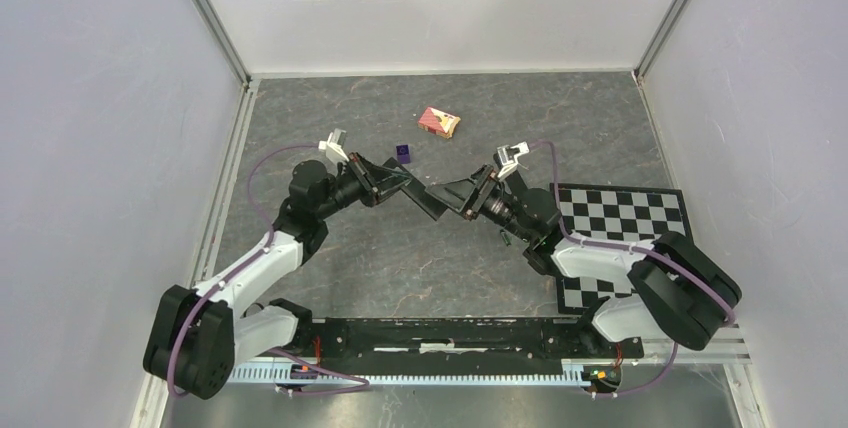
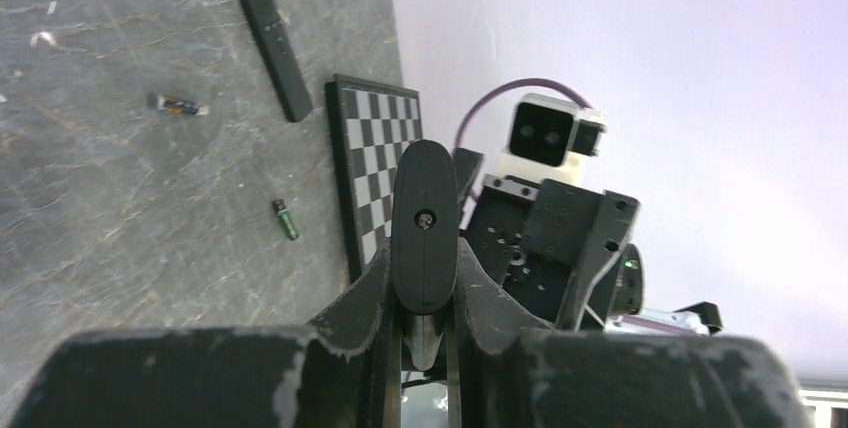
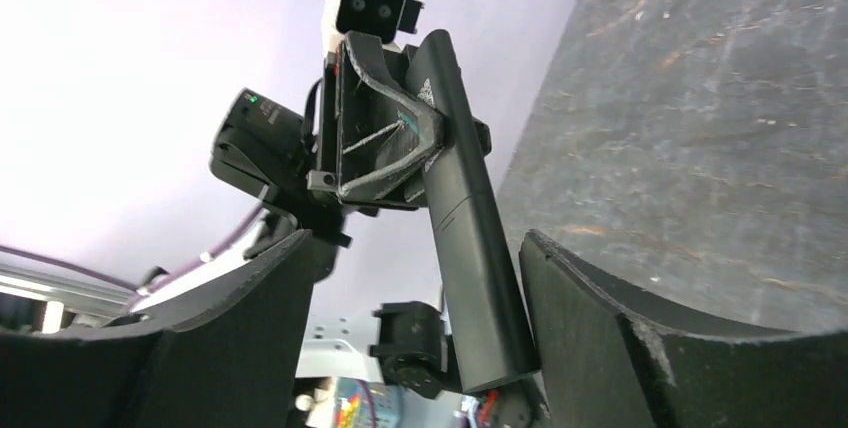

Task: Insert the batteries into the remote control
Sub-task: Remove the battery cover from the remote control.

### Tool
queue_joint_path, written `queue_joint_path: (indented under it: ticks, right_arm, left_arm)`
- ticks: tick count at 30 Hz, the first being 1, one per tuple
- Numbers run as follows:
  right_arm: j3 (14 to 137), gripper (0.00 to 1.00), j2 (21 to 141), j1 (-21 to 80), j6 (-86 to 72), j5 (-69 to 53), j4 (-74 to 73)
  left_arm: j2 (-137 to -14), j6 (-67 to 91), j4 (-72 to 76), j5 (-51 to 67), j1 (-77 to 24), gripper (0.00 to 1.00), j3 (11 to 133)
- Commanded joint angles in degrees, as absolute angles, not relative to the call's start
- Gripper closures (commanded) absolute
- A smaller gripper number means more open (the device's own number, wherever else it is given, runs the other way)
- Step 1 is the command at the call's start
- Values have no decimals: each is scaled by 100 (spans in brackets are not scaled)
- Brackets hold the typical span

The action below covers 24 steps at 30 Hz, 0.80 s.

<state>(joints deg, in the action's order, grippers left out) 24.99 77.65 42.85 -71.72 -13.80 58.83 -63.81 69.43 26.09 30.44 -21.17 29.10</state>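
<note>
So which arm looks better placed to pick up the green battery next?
Right. The right gripper is open around the black bar, and the green battery lies by the checkerboard on its side. The left gripper is clamped on that bar.

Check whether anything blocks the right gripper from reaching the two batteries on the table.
Yes. The long black bar clamped in the left gripper runs between the right gripper's open fingers, so that gripper must clear it first. The green battery and the other battery lie uncovered on the table.
</note>
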Motion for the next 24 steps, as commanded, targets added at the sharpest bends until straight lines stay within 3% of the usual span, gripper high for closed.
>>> queue_joint_path:
  ticks: [1, 8, 17, 24]
  right_arm:
    - [2692, 25, 7916, 4307, -7867, -1240, 6822]
    - [3044, 47, 8145, 4307, -7934, -1484, 6618]
    - [2927, 83, 8214, 4307, -7911, -1619, 6546]
    - [2398, 97, 8192, 4236, -7704, -2026, 7378]
  left_arm:
    - [-6110, 7352, 3173, 3011, -2101, 98, 3118]
    - [-6062, 7631, 3850, 2955, -2116, 98, 3053]
    - [-6085, 8138, 4377, 3171, -2109, 98, 3168]
    - [-5981, 8127, 3851, 3282, -1999, 98, 3691]
